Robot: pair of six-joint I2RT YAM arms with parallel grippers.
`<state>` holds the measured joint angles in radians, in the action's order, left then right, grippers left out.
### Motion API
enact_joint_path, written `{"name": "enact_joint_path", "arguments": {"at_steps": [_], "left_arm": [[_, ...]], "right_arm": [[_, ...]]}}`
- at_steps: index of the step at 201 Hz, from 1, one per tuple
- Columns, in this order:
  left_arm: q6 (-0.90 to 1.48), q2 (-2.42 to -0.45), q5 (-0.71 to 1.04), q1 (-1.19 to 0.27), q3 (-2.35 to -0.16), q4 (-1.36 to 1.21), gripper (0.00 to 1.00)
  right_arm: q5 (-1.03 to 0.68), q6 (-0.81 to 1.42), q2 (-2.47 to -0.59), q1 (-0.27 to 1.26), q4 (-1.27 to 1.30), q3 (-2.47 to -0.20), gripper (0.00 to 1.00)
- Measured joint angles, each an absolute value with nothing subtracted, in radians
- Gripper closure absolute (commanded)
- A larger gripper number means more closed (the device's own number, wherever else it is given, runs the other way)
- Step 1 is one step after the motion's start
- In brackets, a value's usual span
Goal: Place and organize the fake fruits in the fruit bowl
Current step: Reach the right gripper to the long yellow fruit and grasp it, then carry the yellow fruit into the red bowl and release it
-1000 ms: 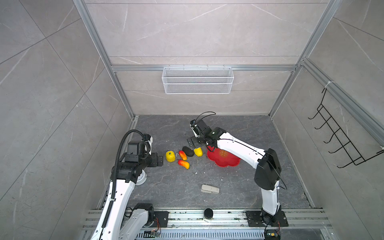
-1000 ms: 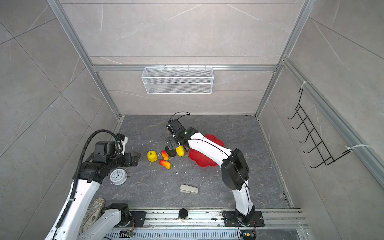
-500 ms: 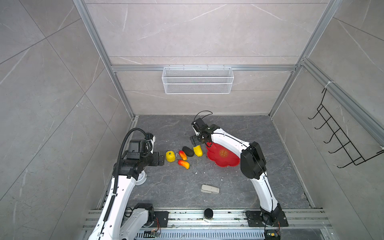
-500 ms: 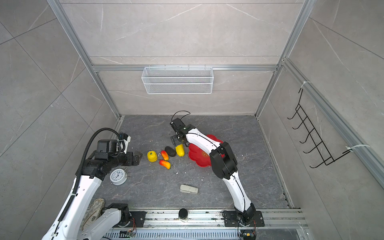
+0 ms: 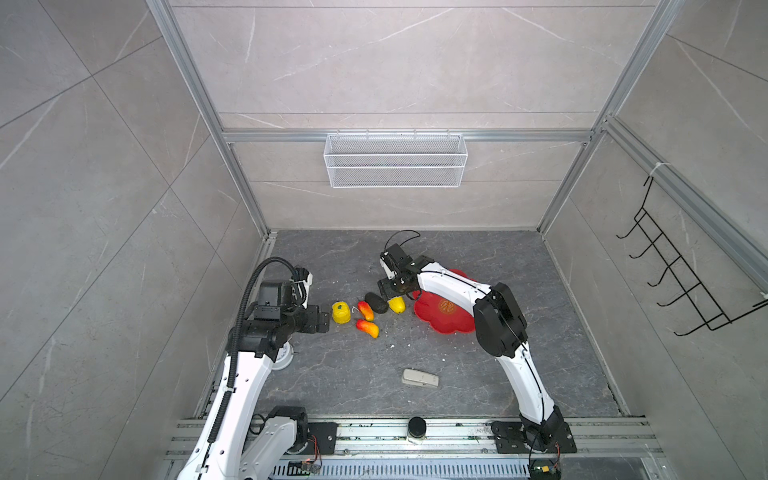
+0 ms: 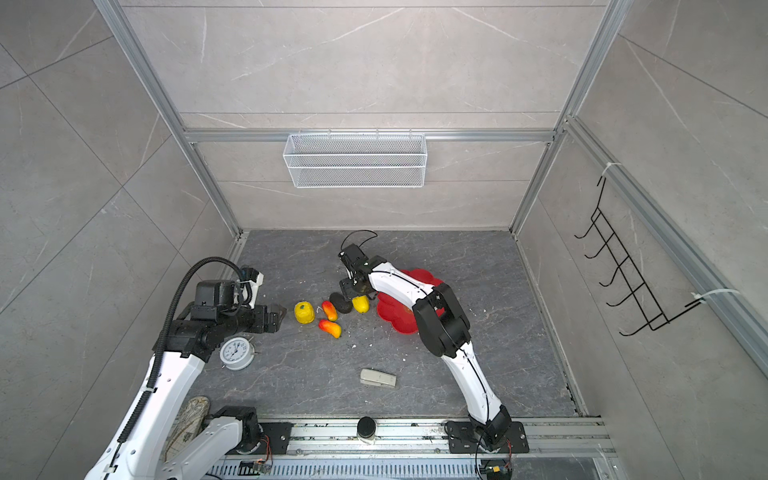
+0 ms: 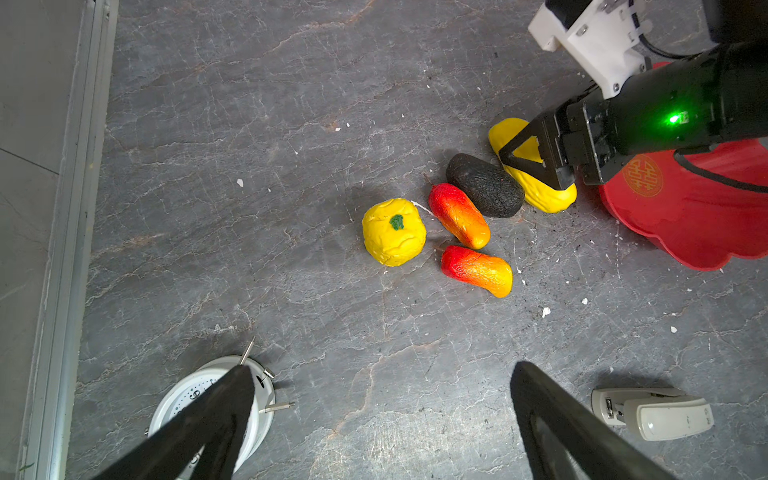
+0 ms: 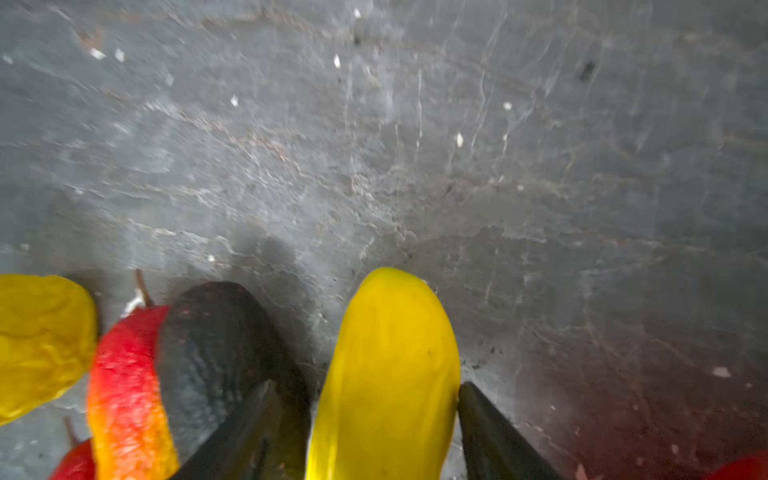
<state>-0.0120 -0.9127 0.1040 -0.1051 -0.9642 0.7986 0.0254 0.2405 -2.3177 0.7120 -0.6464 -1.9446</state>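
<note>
Bright, even overhead light; soft shadows; right wrist view motion-blurred.

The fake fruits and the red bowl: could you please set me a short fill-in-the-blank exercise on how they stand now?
The long oval fruit that the right tool straddles is ____.
The red bowl holds ____ fruit.
The round bumpy fruit has a ____ stem mark.
The left tool hovers with its jaws ____.
Missing words: yellow; no; green; open.
</note>
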Motion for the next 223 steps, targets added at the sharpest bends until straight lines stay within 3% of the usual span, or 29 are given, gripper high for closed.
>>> {"name": "enact_joint_path", "arguments": {"at_steps": [23,52,74,118,167,195,223], "left_arm": [[-0.012,-0.916,0.104,-0.105,-0.964,0.799,0.0],[-0.012,-0.916,0.104,-0.105,-0.964,0.799,0.0],[-0.012,-0.916,0.1,-0.105,-0.964,0.799,0.0],[-0.012,-0.915,0.089,-0.105,-0.964,0.799,0.0],[-0.012,-0.915,0.087,-0.105,-0.964,0.799,0.0],[-0.012,-0.915,0.088,-0.105,-0.964,0.799,0.0],[-0.012,-0.913,0.092,-0.105,-0.964,0.798,0.0]], "right_arm": [[0.025,0.252,-2.324,0.712,-0.645,-1.937,0.4],[0.019,0.26,-2.33,0.712,-0.634,-1.937,0.67],[0.014,0.266,-2.33,0.712,-0.633,-1.938,0.76],[0.011,0.27,-2.263,0.712,-0.642,-1.931,0.78],[0.059,0.233,-1.893,0.682,-0.623,-1.776,0.78],[0.093,0.224,-1.658,0.548,-0.582,-1.565,0.78],[0.124,0.226,-1.575,0.395,-0.559,-1.349,0.78]]}}
